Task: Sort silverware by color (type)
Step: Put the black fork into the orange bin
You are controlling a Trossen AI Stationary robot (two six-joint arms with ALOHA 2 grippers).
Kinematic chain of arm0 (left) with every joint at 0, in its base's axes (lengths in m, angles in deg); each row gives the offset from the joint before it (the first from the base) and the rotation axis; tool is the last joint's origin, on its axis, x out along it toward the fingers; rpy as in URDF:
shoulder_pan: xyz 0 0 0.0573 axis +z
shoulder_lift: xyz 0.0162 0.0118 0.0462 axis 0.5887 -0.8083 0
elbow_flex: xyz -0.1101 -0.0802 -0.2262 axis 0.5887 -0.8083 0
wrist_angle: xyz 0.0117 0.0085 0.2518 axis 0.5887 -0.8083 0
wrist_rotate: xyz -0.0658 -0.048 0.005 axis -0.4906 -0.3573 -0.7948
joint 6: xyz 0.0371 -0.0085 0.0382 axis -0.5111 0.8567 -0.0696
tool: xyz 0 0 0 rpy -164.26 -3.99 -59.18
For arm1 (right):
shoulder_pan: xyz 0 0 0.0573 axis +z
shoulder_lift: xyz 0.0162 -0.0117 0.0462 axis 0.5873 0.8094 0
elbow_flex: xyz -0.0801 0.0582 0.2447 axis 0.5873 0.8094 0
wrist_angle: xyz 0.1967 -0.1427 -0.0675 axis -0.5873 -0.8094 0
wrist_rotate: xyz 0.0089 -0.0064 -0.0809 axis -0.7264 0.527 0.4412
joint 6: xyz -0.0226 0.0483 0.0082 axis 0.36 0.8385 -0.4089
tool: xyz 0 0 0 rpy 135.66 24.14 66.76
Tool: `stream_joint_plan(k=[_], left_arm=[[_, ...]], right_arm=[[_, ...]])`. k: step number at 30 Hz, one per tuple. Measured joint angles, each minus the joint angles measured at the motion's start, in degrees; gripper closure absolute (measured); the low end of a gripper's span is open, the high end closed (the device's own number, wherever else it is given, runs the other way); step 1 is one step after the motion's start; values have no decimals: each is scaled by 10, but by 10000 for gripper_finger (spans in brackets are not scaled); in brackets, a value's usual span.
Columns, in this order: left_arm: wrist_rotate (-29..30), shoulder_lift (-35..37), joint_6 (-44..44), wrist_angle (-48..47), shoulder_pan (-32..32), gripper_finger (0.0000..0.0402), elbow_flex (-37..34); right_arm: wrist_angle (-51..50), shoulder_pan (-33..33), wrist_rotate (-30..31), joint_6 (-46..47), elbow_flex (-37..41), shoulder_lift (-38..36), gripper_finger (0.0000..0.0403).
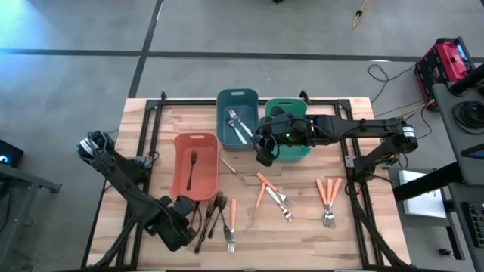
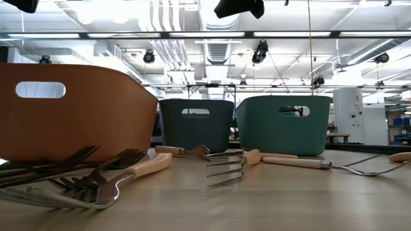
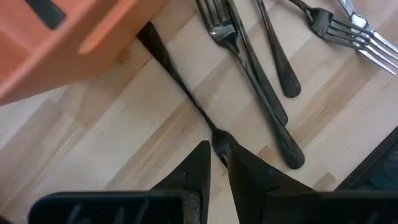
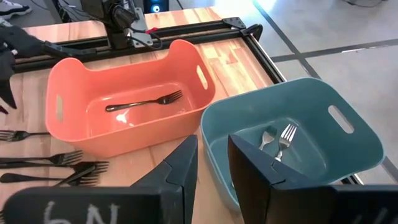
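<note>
1. Left tool (image 3: 216, 155) low over surface (image 1: 302, 234) at ~7 o'clock in high view, just beside salmon bin's (image 1: 197, 162) near corner. Fingers nearly together, hovering above a dark bronze fork (image 3: 180, 87) lying flat; fork not yet lifted.
2. Right tool (image 4: 211, 163) hovering above rim of blue bin (image 4: 298, 134), ~12 o'clock, centre of surface. Fingers a narrow gap apart, nothing visible between them.
3. Done so far: one dark fork (image 1: 191, 168) inside salmon bin; a couple of white-handled forks (image 4: 280, 138) inside blue bin. Green bin (image 1: 291, 132) mostly hidden under right arm, contents can't tell.
4. Still out on surface: cluster of dark forks (image 1: 214, 215) at ~7 o'clock, beside salmon bin; orange-handled pcs (image 1: 271, 193) scattered ~6 o'clock; another orange-handled group (image 1: 328, 202) at ~4 o'clock; one orange-handled fork (image 1: 231, 227) near dark cluster.
5. Judgement: early-to-mid stage, most pcs unsorted. Dark ones apparently go to salmon, white-handled to blue, so orange-handled likely for green, none seen placed yet.
6. Next probably: lower to dark fork, grip it, carry over to salmon bin. Risk: thin neck slipping, neighbouring forks lie close.
</note>
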Motion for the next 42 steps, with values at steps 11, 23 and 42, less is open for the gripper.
stream_joint_plan(k=[11, 23, 42], left_arm=[[30, -50, 44, 7, 0, 318, 0], [36, -120, 68, 37, 0, 250, -1], [27, -177, 98, 63, -11, 289, 1]], right_arm=[[-5, 0, 0, 0, 0, 0, 323], [-13, 1, 0, 0, 7, 0, 323], [-10, 3, 0, 13, 42, 0, 323]])
